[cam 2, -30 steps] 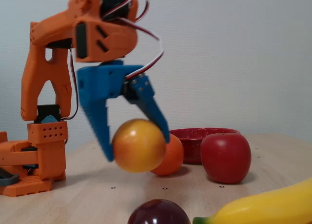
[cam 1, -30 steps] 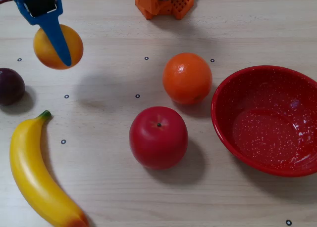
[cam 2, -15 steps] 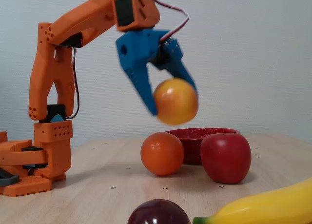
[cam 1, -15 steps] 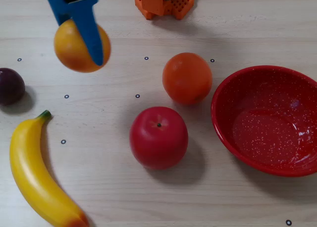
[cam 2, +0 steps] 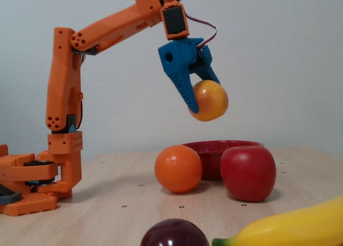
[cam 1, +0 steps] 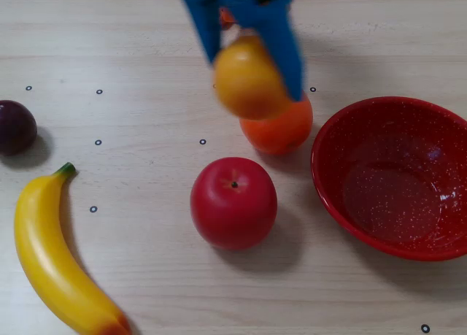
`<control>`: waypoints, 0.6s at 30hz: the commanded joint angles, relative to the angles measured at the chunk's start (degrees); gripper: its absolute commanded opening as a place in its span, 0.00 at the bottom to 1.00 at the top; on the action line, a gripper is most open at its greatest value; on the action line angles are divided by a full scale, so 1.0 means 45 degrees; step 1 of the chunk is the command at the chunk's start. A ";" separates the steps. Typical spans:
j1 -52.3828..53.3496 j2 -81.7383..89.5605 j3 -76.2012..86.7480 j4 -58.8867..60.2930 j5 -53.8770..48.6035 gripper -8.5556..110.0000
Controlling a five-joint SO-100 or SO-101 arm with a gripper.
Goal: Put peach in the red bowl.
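Orange arm (cam 2: 64, 96) reaches out over table (cam 1: 146, 43); red bowl (cam 1: 394, 178) sits at right in a fixed view, nothing in it; blue gripper (cam 2: 206, 104) clamped on peach (cam 2: 210, 100), held well above table, over orange (cam 1: 281, 127); apple (cam 1: 233, 202) just in front of orange, beside bowl.
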 commanded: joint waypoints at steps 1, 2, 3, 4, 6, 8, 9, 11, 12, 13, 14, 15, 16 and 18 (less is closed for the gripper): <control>-0.0898 0.2070 -0.1523 0.0586 0.0488 0.07; -0.1211 0.2070 -0.1543 0.0586 0.0605 0.07; -0.1543 0.2070 -0.1563 0.0586 0.0723 0.07; -0.1816 0.2070 -0.1582 0.0586 0.0859 0.07; -0.2422 0.1973 -0.1738 0.0586 0.1172 0.07; -0.2910 0.1875 -0.1855 0.0566 0.1484 0.07; -0.3125 0.1855 -0.1855 0.0566 0.1602 0.07; -0.3535 0.1758 -0.1855 0.0566 0.1914 0.07; -0.3730 0.1719 -0.1836 0.0566 0.2070 0.07; -0.3906 0.1641 -0.1836 0.0566 0.2207 0.07; -0.4102 0.1543 -0.1836 0.0566 0.2363 0.07; -0.4258 0.1465 -0.1836 0.0566 0.2520 0.07; -0.4453 0.1348 -0.1836 0.0547 0.2715 0.07; -0.4766 0.1094 -0.1855 0.0469 0.3008 0.07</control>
